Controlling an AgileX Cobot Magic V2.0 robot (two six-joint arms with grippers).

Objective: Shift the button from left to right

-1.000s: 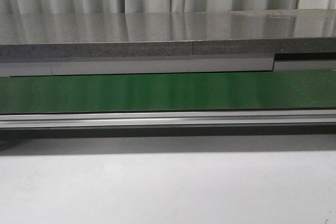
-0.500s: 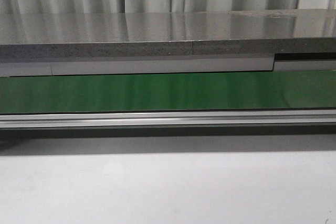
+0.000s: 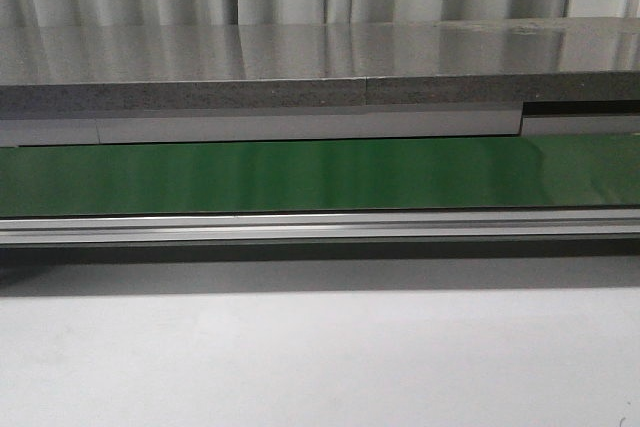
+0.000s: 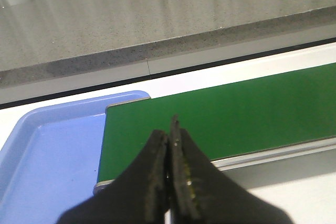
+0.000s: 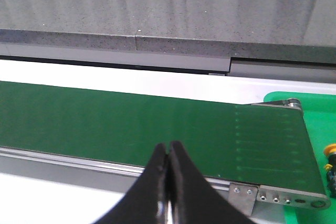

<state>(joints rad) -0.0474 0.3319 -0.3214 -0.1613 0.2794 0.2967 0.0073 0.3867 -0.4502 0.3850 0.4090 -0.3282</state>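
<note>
Looking across the last second in the front view, nothing has really changed — the green conveyor belt runs bare across the frame, the grey ledge sits behind it, and the white surface in front has no arm over it. So my read is no pick has started.

The left hand has its fingers pressed together with nothing between them, hanging over the end of the belt next to a blue tray that looks empty in the part I can see. The right hand is likewise pinched closed on nothing, above the near edge of the belt.

The button only peeks in at the edge of the right wrist view — a bit of yellow-orange head on a dark body, sitting in the green tray just past the belt's end roller. Odd, since the task says left to right, and I can't tell whether that's the start or the end spot.
</note>
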